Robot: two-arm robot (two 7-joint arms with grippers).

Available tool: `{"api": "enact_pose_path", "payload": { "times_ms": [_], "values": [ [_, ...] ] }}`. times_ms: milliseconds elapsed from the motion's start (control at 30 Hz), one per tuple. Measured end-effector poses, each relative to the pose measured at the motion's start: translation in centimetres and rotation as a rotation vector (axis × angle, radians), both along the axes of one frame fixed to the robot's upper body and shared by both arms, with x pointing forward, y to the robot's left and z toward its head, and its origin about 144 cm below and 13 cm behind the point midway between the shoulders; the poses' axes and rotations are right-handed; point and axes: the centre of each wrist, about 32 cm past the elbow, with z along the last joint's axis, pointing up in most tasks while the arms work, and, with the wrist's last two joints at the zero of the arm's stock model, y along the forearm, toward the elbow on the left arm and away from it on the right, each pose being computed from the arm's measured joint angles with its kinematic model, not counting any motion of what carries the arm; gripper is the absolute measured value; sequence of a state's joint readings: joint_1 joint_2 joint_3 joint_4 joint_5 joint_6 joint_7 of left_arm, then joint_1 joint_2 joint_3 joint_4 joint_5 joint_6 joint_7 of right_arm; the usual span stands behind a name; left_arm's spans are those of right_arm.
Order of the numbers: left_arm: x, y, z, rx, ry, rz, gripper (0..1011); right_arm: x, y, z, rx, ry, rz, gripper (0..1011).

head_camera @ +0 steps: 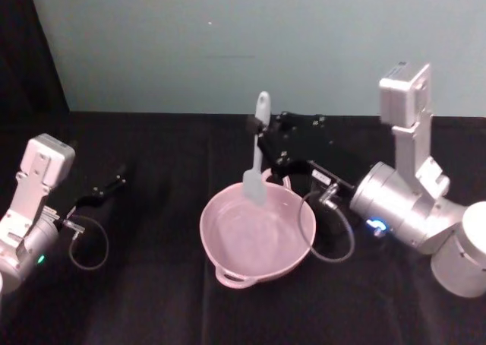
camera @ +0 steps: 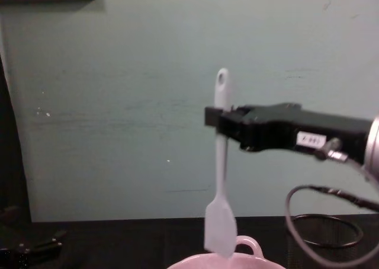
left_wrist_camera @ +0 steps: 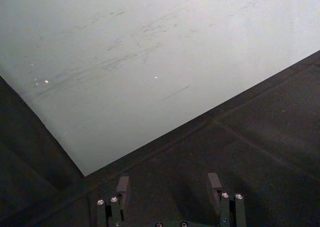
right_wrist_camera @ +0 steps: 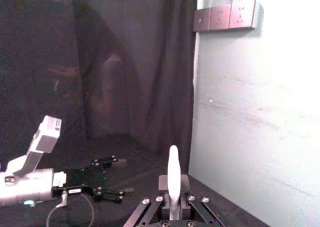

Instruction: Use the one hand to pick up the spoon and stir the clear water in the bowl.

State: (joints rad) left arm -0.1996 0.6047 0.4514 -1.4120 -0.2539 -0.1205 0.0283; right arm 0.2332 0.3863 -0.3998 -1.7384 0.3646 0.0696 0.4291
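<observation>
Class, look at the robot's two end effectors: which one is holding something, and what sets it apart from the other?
The right end effector: it is shut on the white spoon, held upright above the pink bowl. The left end effector is open, holding nothing, off to the side.

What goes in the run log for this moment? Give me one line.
right hand: shut on spoon, upright | blade above bowl, at its far rim | left hand: open, idle near table's left side
</observation>
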Motion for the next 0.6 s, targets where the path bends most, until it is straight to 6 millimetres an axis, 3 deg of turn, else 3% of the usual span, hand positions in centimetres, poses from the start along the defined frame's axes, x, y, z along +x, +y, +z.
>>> {"api": "enact_pose_path", "payload": {
  "times_ms": [300, 600],
  "values": [
    [0.0, 0.0, 0.0, 0.0, 0.0, 0.0, 1005, 0.4, -2.4, 2.6, -0.011, -0.011, -0.041, 112],
    [0.0, 0.0, 0.0, 0.0, 0.0, 0.0, 1005, 1.5, -6.2, 4.8, -0.019, 0.023, -0.108, 112]
  ]
}}
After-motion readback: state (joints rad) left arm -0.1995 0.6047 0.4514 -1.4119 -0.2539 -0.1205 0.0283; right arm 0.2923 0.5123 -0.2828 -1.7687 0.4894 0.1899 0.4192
